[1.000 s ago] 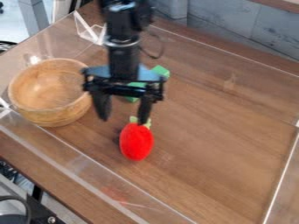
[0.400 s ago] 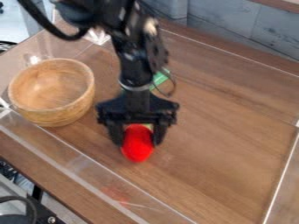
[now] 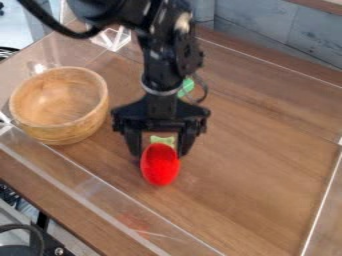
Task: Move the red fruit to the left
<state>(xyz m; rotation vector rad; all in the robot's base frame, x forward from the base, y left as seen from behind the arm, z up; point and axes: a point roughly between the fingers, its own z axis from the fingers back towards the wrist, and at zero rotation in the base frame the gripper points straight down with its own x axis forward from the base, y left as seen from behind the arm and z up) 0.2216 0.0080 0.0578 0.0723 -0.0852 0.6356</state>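
Nearest you on the table (image 3: 261, 180) lies the red fruit (image 3: 160, 167), its rounded red end pointing toward the near edge and its green leafy top (image 3: 162, 141) pointing away, up under the gripper (image 3: 163, 150). Its long axis runs roughly from near to far, with hardly any slant across the view.

Just beyond it stands your gripper, fingers pointing down and spread apart, one on either side of the leafy end. So the fruit lies between and slightly on the near side of the fingertips, its length crossing the line that joins them (a handy lie, since closing would squeeze it across its narrow way). Whether either finger touches it, you cannot tell from here; nothing looks clamped.

Before you close, you probably want to ease a little nearer, toward the red body, or you may pinch only the leaves. Farther off, the wooden bowl (image 3: 59, 105) sits to the view's left, and the green block (image 3: 185, 86) lies partly hidden behind the arm.
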